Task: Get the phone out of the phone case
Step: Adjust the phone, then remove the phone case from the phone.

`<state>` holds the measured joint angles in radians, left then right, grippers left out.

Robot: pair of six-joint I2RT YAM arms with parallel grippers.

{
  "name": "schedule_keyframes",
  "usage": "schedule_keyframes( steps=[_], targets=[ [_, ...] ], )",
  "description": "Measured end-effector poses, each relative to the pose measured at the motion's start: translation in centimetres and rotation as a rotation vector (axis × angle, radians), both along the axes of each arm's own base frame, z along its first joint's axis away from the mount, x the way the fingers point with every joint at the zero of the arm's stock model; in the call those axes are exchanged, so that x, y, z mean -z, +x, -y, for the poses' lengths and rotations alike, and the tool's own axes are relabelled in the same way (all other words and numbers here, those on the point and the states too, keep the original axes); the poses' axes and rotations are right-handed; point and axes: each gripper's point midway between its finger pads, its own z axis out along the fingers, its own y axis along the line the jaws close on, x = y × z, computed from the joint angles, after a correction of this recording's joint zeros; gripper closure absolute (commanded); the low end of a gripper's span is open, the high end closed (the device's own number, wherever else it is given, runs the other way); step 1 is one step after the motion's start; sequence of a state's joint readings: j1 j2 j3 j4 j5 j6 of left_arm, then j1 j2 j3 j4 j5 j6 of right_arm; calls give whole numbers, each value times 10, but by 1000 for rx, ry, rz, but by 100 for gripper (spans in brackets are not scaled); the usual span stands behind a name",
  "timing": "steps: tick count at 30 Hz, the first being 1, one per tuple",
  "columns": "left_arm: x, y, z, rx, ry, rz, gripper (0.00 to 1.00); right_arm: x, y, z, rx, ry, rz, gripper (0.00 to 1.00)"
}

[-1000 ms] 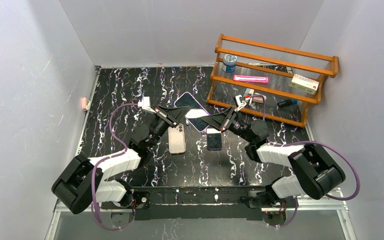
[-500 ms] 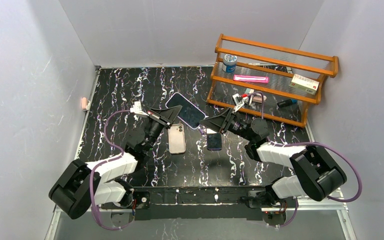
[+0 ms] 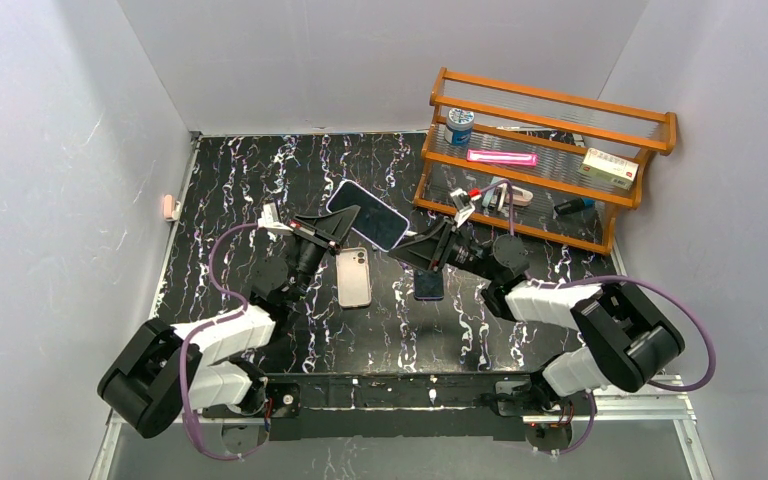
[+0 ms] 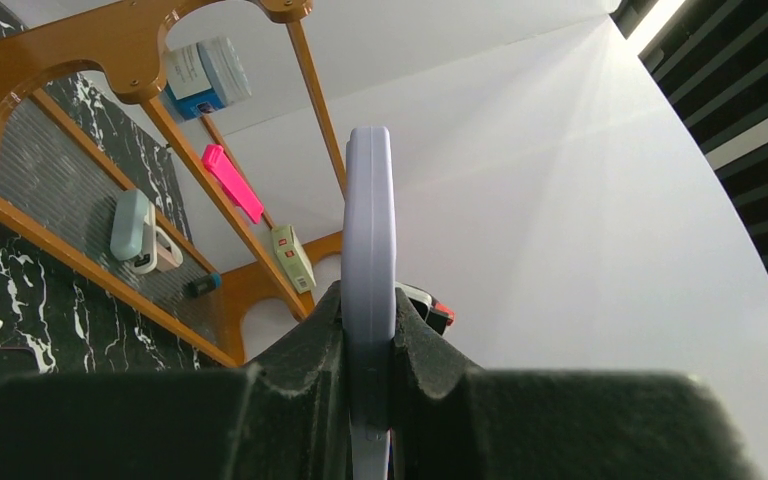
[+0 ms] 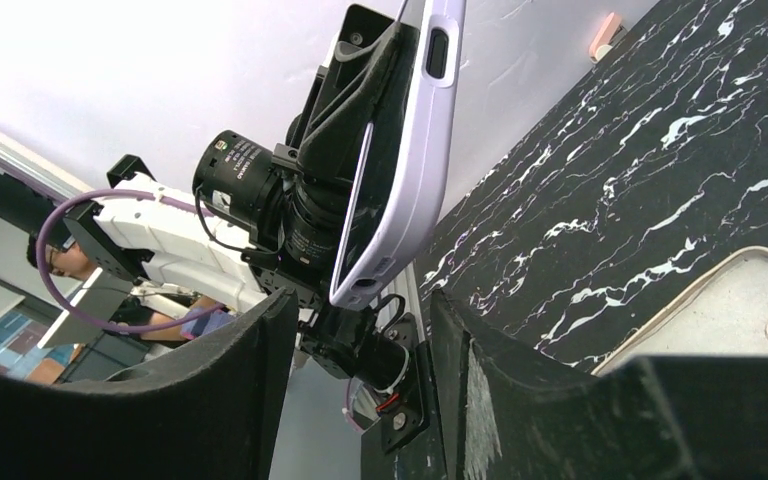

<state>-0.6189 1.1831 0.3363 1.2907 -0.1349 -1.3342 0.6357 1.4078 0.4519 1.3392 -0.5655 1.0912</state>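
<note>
Overhead, the phone (image 3: 367, 212) sits inside its lilac case (image 4: 368, 200) and is held up off the bench (image 3: 250, 180), roughly midway between your two arms.

Left tool (image 3: 339, 226): clenched on the cased phone, one finger on each broad face. In the left wrist view the case is edge-on and pinched tight between the fingers.

Right tool (image 3: 417, 247): released, fingers spread wide, grasping nothing.

Key relation: in the overhead view the phone's long axis runs diagonally, from far-left to near-right, and its near-right end points at the right tool. In the right wrist view the lower corner of the case lies in the gap between the spread fingers, touching neither as far as can be seen. The right arm is therefore the one placed to work on the free end, while the left arm serves as the clamp.

Judgement: the phone is not yet out of the case. The coming move likely calls for you to close the right tool on the case's corner or rim and peel it away while the left tool holds fast. A grip that also pinches the screen would only drag phone and case together. The left fingers press on both faces, so they may resist the separation.

Also on the bench, lying flat nearer to you: a pale phone (image 3: 353, 277) and a dark phone (image 3: 428, 284). A wooden rack (image 3: 550, 100) stands at the far right.
</note>
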Motion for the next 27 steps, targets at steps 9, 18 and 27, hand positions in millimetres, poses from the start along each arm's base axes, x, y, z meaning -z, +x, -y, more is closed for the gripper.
schedule_keyframes(
  steps=[9,18,27],
  targets=[
    [2,2,-1,-1,-34,-22,100,-6,5,-10,-4,2,49,53],
    [7,3,-4,-10,-62,-51,100,-5,2,-12,-11,-9,97,72],
    [13,7,-5,-2,-102,-88,100,2,6,-15,5,-66,209,99]
  ],
)
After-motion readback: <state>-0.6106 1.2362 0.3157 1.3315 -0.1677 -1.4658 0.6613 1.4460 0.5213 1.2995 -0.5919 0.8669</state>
